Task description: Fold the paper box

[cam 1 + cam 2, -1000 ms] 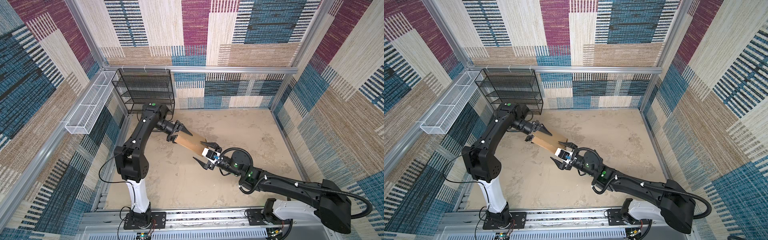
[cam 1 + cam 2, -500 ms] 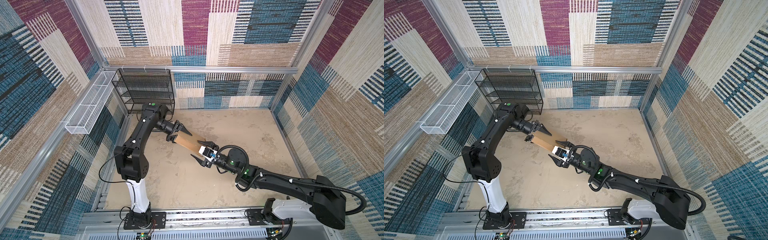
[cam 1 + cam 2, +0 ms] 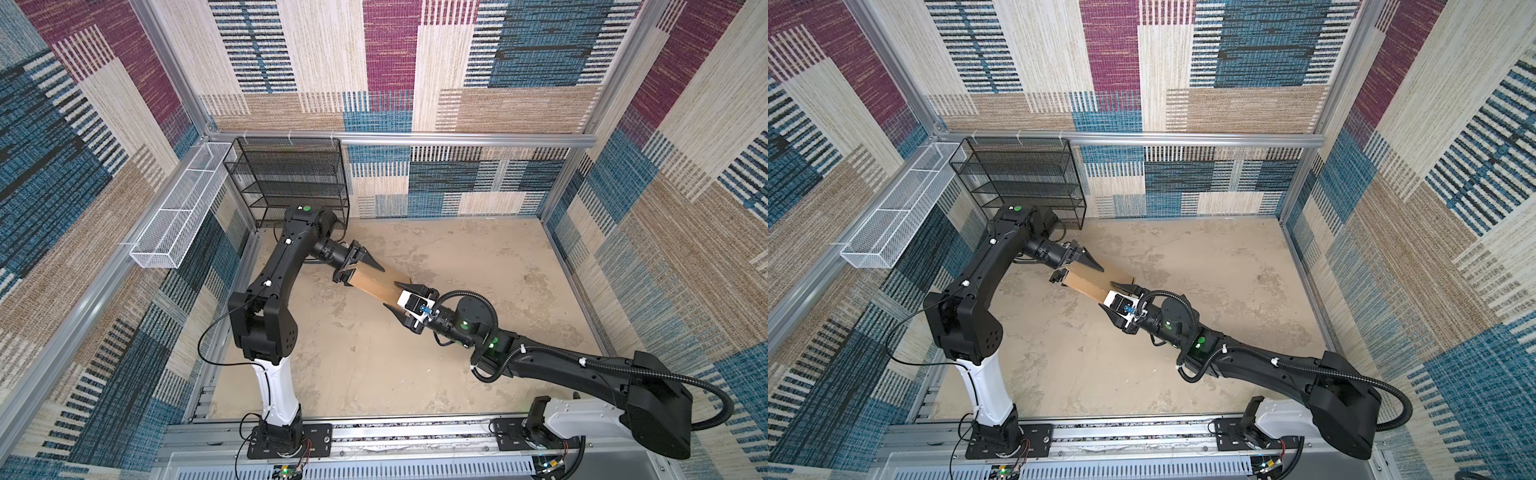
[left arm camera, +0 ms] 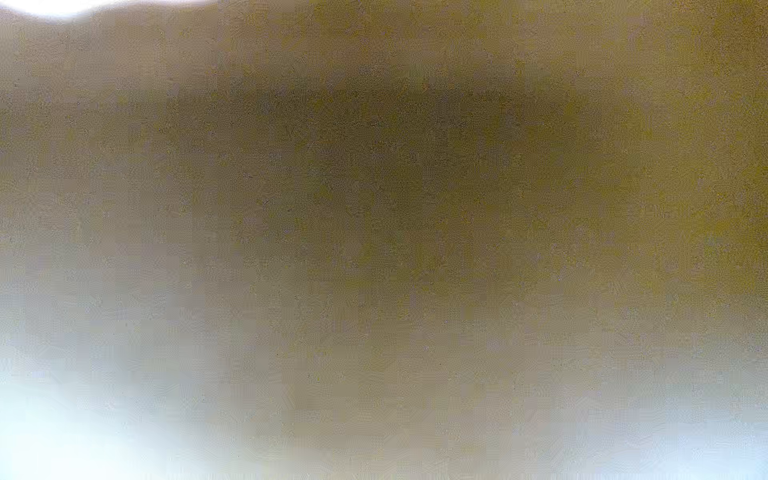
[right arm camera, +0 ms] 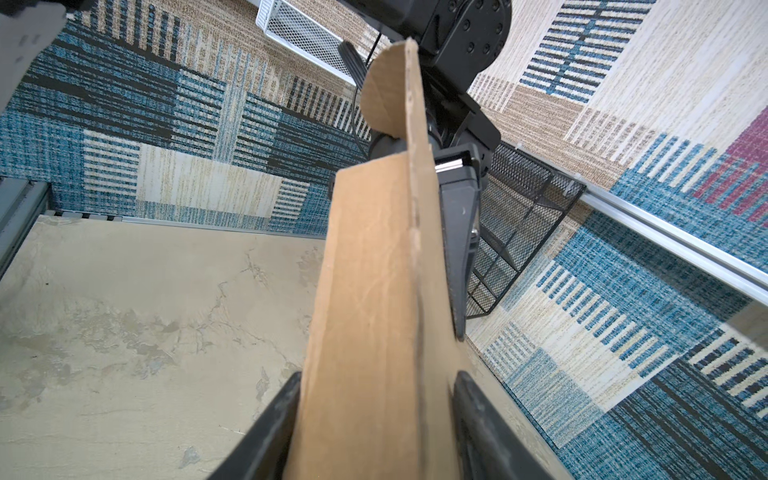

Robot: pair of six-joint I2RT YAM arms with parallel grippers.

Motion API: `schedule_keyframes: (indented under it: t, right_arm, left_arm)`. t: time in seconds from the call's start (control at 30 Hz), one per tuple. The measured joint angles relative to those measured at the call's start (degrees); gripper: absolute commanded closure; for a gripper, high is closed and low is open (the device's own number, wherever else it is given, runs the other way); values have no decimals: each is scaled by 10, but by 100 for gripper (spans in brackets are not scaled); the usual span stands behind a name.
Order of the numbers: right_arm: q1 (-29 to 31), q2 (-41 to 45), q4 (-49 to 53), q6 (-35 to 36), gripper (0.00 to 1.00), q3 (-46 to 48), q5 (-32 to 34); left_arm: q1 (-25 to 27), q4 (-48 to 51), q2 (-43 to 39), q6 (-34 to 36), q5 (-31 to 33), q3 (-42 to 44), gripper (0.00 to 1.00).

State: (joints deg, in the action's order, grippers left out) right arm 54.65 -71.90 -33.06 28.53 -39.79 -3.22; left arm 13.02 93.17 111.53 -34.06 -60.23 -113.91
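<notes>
Evidently mid-fold: above the table [image 3: 457,257], the paper box [image 3: 376,282] hangs as a narrow, part-folded strip, pinched at one end by the left gripper [image 3: 359,273]. The right gripper [image 3: 392,295] straddles the opposite end, fingers [image 5: 266,432] flanking the cardboard; whether they bite cannot be told. Next it likely needs a firm hold before creasing a flap. Behind the left gripper, the wire rack [image 3: 291,178] and white basket [image 3: 178,216] sit off the path.

Bright, even light, left wrist view blurred, perhaps paper box [image 4: 374,174] close

Brown paper box [image 3: 376,282], partly folded, narrow, held aloft, slanting diagonally.
</notes>
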Motion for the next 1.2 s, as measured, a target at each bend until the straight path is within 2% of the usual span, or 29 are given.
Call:
schedule_keyframes:
  t: [0.23,0.63,0.83,1.2]
  right_arm:
    - [0,-3,0,5,53,-3,2]
    - [0,-4,4,13,63,-5,8]
    - [0,-4,8,17,64,-6,8]
    - [0,7,12,23,67,-6,10]
  left_arm:
    - [0,0,3,0,2,-9,100]
    - [1,0,13,5,-1,-19,86]
    - [1,0,13,11,-1,-19,75]
    - [2,0,12,13,-16,-29,27]
